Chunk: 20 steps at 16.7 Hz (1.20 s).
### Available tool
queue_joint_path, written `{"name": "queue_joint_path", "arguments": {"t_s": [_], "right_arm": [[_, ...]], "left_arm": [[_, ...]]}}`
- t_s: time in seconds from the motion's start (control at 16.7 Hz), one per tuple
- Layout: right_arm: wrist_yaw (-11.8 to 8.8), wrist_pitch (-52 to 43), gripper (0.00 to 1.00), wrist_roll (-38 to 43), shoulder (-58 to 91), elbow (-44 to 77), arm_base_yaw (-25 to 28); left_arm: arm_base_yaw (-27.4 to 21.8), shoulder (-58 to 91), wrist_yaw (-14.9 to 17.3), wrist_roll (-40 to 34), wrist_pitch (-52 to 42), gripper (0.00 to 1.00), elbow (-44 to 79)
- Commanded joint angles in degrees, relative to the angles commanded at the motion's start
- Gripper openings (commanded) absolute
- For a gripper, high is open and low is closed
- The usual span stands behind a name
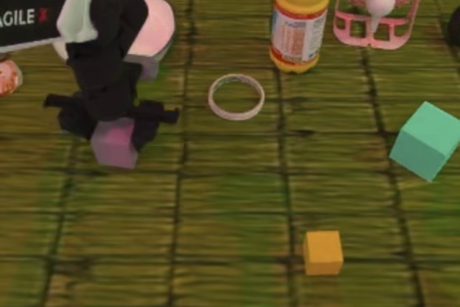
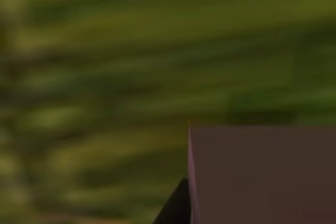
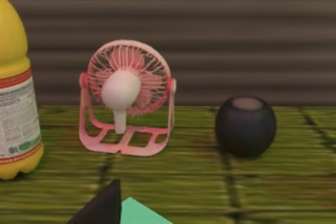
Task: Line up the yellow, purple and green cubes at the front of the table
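Yellow cube (image 1: pixel 323 252): sat at the table's (image 1: pixel 230 199) front, right of centre.
Purple cube (image 1: pixel 115 143): lay at the left, between the left gripper's (image 1: pixel 117 126) fingers, which were clamped on its sides.
Green cube (image 1: pixel 425 140): lay tilted at the right edge, farther back.
Right gripper: out of top view; whether its jaws were apart could not be told.
Ring (image 1: pixel 236 96), bottle (image 1: pixel 299 14), fan (image 1: pixel 379 5): stood farther back.

Even soft light, faint shadows, left wrist view blurred
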Motion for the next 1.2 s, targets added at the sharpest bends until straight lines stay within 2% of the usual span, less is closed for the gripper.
{"name": "queue_joint_path", "arguments": {"t_s": [0.3, 0.66, 0.9, 1.2], "right_arm": [[0.0, 0.0, 1.0, 0.0, 0.0, 0.0, 0.0], [0.0, 0.0, 1.0, 0.0, 0.0, 0.0, 0.0], [0.0, 0.0, 1.0, 0.0, 0.0, 0.0, 0.0], [0.0, 0.0, 1.0, 0.0, 0.0, 0.0, 0.0]], "left_arm": [[0.84, -3.35, -0.1, -0.21, -9.18, 0.0, 5.79], [-0.1, -3.51, -0.14, -0.92, -9.69, 0.0, 6.16], [-7.45, -3.92, -0.22, -9.68, -10.52, 0.0, 6.21], [-22.21, -5.49, -0.48, -29.68, -11.91, 0.0, 5.24]]}}
